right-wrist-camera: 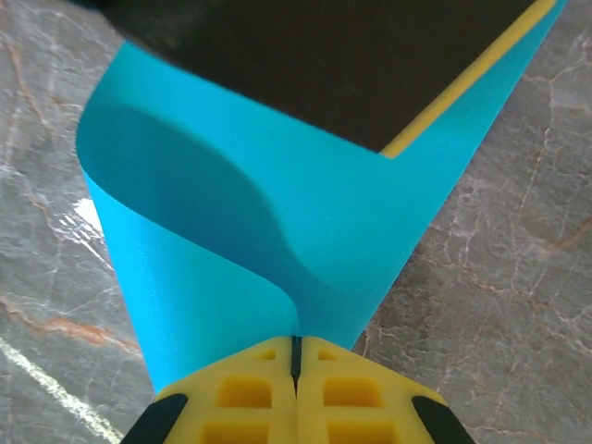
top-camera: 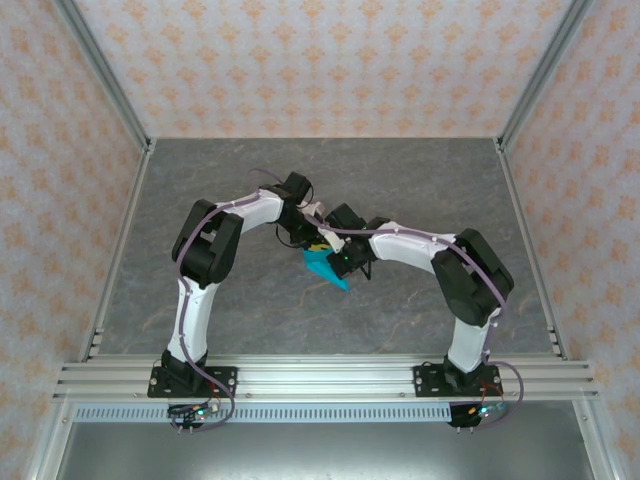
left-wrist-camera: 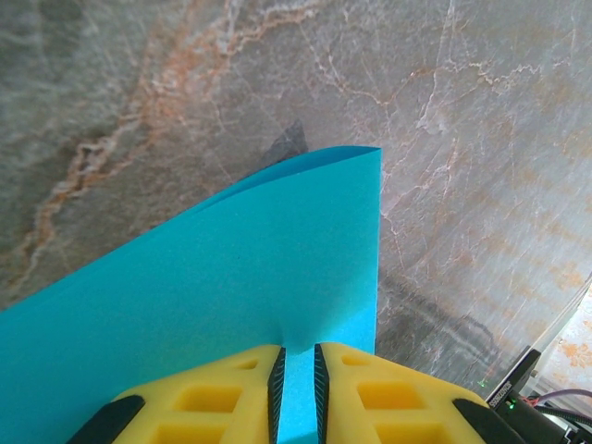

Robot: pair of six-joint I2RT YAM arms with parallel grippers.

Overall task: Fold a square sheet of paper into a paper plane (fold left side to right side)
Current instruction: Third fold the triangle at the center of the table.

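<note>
Arms in the top external view reach inward and meet over the middle of the desk [top-camera: 250,300]; the square sheet of paper [top-camera: 326,268] sits between the left pincer [top-camera: 314,243] and the right pincer [top-camera: 340,263], bent, not flat. Left wrist: left pincer [left-wrist-camera: 298,359] jaws nearly together with a slim gap, over the sheet [left-wrist-camera: 250,268] near one edge; the sheet spreads away from it, far corner raised off the marbled desk [left-wrist-camera: 481,139], shadow beneath. Right wrist: right pincer [right-wrist-camera: 296,347] pressed together on the sheet [right-wrist-camera: 213,231] at its near tip; the paper curls up and over, a dark body with a yellow strip [right-wrist-camera: 324,65] overlapping its top; desk [right-wrist-camera: 518,277] below.
</note>
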